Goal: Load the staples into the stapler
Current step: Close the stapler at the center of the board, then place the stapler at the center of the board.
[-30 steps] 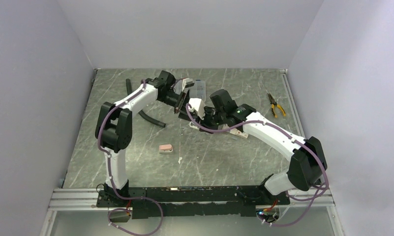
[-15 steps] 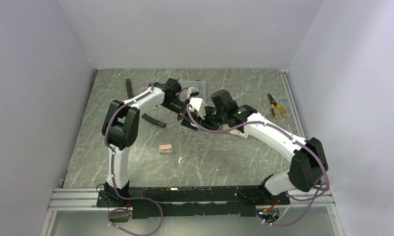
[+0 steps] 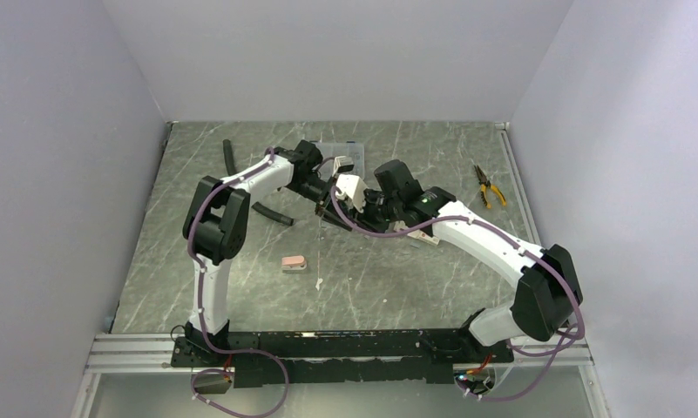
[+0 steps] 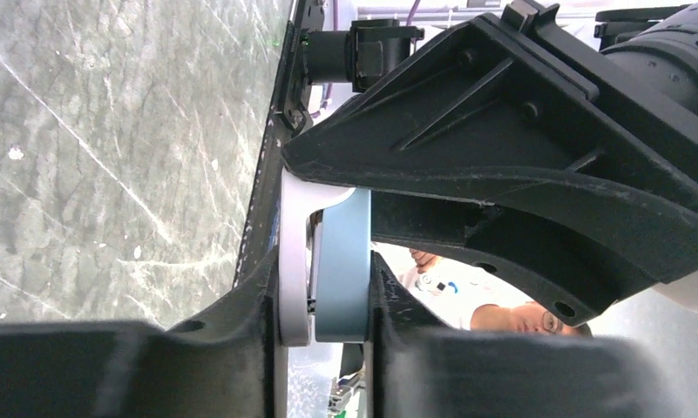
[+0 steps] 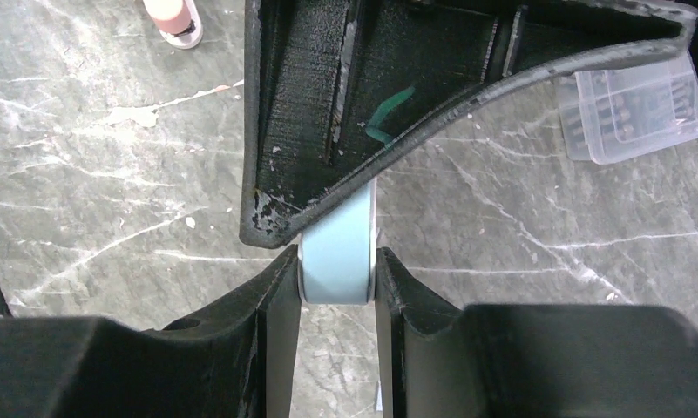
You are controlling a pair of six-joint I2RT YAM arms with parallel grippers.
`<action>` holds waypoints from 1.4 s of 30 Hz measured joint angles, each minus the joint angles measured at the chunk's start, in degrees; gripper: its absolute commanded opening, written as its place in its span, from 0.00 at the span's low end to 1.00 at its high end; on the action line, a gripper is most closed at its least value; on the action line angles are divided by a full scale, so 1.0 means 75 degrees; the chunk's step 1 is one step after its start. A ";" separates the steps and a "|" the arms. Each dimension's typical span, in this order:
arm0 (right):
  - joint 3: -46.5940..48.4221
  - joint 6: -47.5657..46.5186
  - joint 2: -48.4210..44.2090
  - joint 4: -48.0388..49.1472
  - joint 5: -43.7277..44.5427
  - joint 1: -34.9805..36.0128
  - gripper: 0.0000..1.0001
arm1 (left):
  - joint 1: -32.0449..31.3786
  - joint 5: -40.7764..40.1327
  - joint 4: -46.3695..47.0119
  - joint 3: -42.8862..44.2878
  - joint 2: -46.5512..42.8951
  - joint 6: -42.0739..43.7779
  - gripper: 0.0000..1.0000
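Observation:
A small pale-blue and white stapler [image 4: 343, 261] is held above the table between both grippers. My left gripper [image 4: 323, 296] is shut across its white base and blue top, squeezing them together. My right gripper [image 5: 336, 279] is shut on the same stapler's [image 5: 335, 252] blue body from the other side. In the top view the left gripper [image 3: 326, 190] and right gripper [image 3: 355, 197] meet at the stapler [image 3: 347, 185], behind mid-table. I cannot make out the staples in any view.
A pink mini stapler [image 3: 293, 263] lies left of centre. A clear plastic box [image 3: 345, 155] sits behind the grippers. Yellow-handled pliers [image 3: 489, 185] lie at the far right, a black hose at the left, and a small white carton [image 3: 423, 237] under the right arm.
The left gripper moved slightly down to the stapler held by the right gripper and closed on it. The right arm stayed put.

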 measured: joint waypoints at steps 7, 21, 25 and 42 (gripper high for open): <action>-0.0070 -0.0009 0.0000 0.0003 0.0006 0.0003 0.00 | -0.0020 0.0070 0.0277 -0.0219 0.0000 -0.0012 0.03; -0.0577 -0.0047 -0.0055 0.0160 -0.0117 0.0041 0.00 | 0.0198 -0.0542 -0.0603 -0.0111 -0.0143 0.1314 0.94; -0.0868 -0.0064 -0.0073 0.0096 -0.0181 0.0038 0.00 | 0.0659 -0.0985 -0.0901 -0.0111 -0.0391 0.1786 0.94; -0.1198 -0.1035 0.1638 0.0079 -0.0458 0.0653 0.00 | 0.2229 -0.4368 -0.0825 -0.0571 -0.2550 0.1912 0.94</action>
